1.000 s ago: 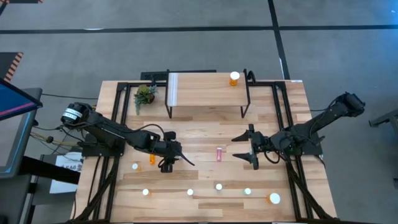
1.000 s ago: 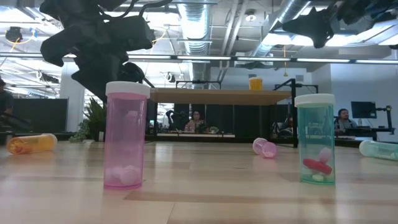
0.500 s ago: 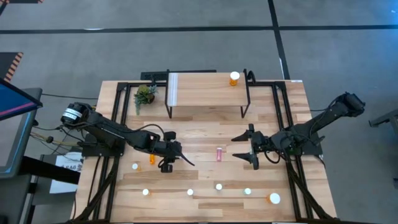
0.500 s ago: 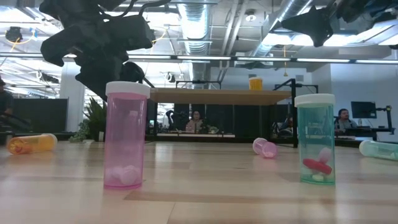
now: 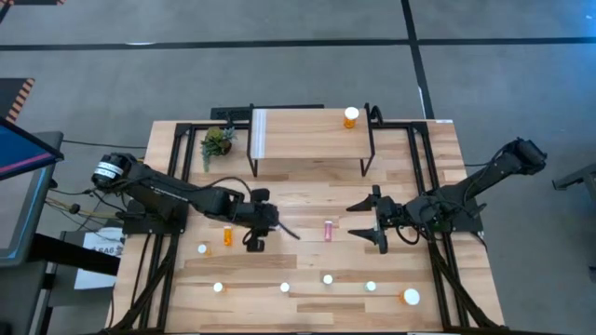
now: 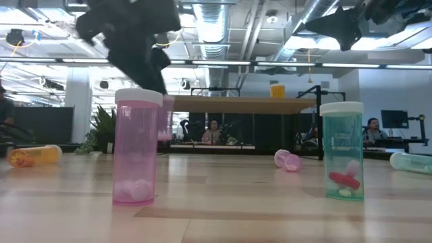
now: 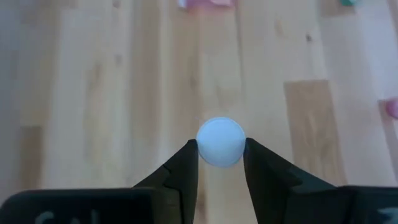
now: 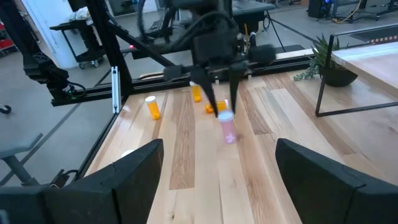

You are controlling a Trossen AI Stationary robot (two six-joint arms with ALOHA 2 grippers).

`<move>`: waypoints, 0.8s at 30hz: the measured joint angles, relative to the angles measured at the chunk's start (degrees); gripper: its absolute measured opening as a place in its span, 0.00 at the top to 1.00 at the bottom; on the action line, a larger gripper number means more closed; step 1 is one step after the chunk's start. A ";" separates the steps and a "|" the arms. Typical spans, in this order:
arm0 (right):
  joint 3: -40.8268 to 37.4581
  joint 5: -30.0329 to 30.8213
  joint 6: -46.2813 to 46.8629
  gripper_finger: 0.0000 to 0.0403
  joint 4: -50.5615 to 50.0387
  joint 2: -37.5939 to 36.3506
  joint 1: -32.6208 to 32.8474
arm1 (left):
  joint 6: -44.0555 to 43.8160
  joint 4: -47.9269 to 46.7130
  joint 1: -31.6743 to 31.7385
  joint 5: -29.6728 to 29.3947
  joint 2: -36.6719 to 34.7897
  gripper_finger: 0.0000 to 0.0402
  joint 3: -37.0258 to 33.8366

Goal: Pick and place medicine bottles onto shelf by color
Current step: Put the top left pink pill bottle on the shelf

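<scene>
My left gripper point(image 5: 255, 234) is shut on a pink bottle with a white cap point(image 8: 226, 126), held above the table left of centre. It also shows in the low view point(image 6: 164, 116), behind an upright pink bottle point(image 6: 137, 145). My right gripper point(image 5: 367, 226) is open and empty at centre right. The light-wood shelf point(image 5: 312, 135) stands at the far side with one orange bottle point(image 5: 351, 116) upright on its right end. A pink bottle point(image 5: 329, 229) lies on its side between the grippers, and an orange one point(image 5: 228, 237) lies left of my left gripper. My left gripper pinches the pink bottle by the sides of its white cap point(image 7: 205, 146) between its two fingers point(image 7: 184, 168). The fingers come from above, pointing down. The bottle hangs upright below them, lifted clear of the table.
Several upright white-capped bottles stand in a row near the table's near edge point(image 5: 285, 288), with a larger orange one point(image 5: 410, 298) at its right. A teal bottle point(image 6: 343, 152) stands upright in the low view. A small potted plant point(image 5: 217, 141) sits left of the shelf.
My left gripper has risen and gone a little toward the table's right and far side. The pink bottle now hangs below it, clear of the table. My right gripper has kept still.
</scene>
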 joint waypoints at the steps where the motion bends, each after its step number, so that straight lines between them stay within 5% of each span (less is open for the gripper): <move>1: 0.00 0.00 0.00 0.18 0.00 0.00 0.00 | 0.38 -1.37 0.82 0.00 0.00 0.76 1.28; 16: 0.00 0.44 -0.10 0.18 -0.43 0.00 0.00 | 9.09 -10.01 16.77 0.68 0.00 0.76 23.78; 24: 0.00 1.31 -0.17 0.18 -0.50 0.00 -0.77 | 10.53 -10.71 25.01 7.82 0.02 0.76 32.52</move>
